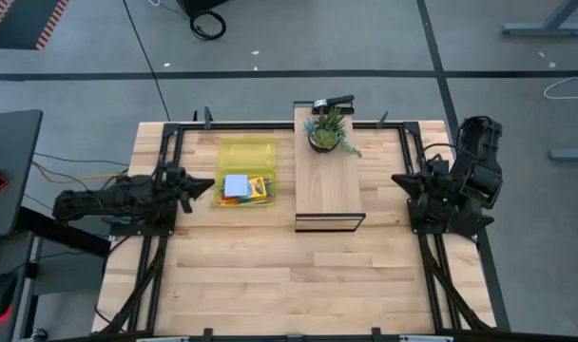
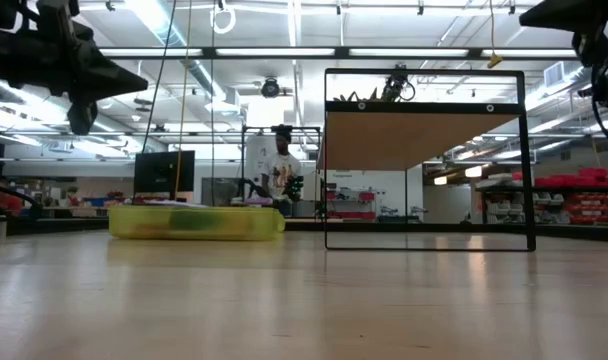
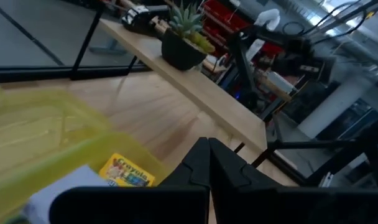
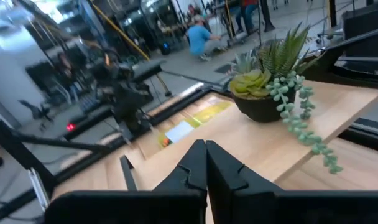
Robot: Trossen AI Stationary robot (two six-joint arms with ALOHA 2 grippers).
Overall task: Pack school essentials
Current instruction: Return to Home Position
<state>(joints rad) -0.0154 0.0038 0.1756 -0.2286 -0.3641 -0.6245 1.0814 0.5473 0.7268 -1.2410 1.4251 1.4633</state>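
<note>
Left gripper [image 1: 204, 186] off yellow supply box [image 1: 248, 150], right gripper [image 1: 401, 179] off board [image 1: 327, 195] edge; both jaws seemingly together.

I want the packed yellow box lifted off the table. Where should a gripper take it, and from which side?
Probably its left side wall, from above, one finger inside and one outside. The yellow box is shallow and open-topped, and that wall faces the left gripper. Pick its far, bare stretch, clear of the notepad and crayon box.
</note>
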